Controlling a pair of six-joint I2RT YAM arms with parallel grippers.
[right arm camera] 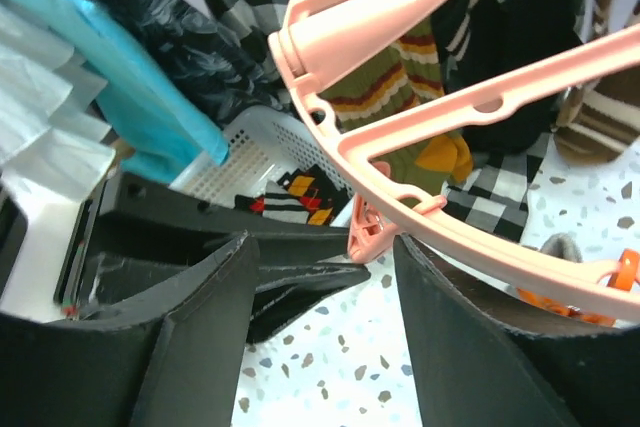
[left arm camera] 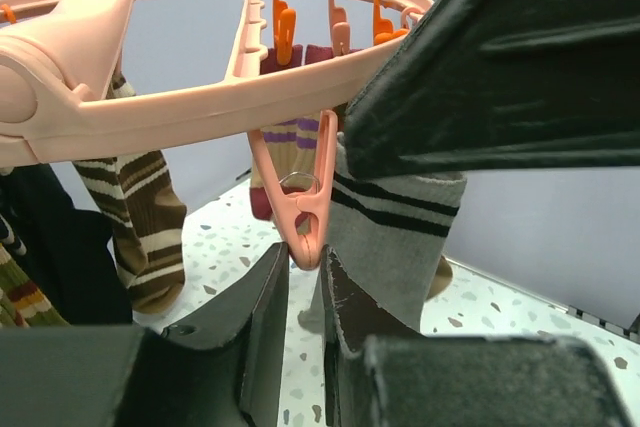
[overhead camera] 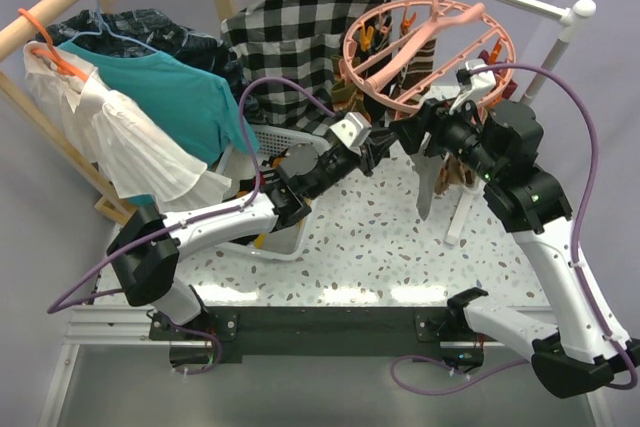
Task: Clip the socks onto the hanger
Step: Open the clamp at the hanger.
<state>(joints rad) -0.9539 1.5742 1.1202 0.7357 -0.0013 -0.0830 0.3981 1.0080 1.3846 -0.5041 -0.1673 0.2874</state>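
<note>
The salmon-pink hanger (overhead camera: 400, 57) hangs from the rail, several socks clipped under it. In the left wrist view my left gripper (left arm camera: 305, 257) is shut on the tip of a dangling pink clip peg (left arm camera: 300, 202) below the ring (left arm camera: 200, 107). A grey sock with black stripes (left arm camera: 400, 237) hangs just right of that peg; its top is hidden behind my right gripper. My right gripper (right arm camera: 322, 242) is open, its fingers either side of the same peg (right arm camera: 365, 237) under the ring (right arm camera: 450, 117). Both grippers meet below the ring's near edge, the left (overhead camera: 385, 139) beside the right (overhead camera: 432, 137).
A brown-and-cream striped sock (left arm camera: 145, 217) and an olive striped sock (right arm camera: 400, 77) hang from the ring. A white mesh basket (right arm camera: 260, 147) holds an argyle sock (right arm camera: 300, 192). The checked shirt (overhead camera: 290, 37) and a teal top (overhead camera: 170, 97) hang behind on racks.
</note>
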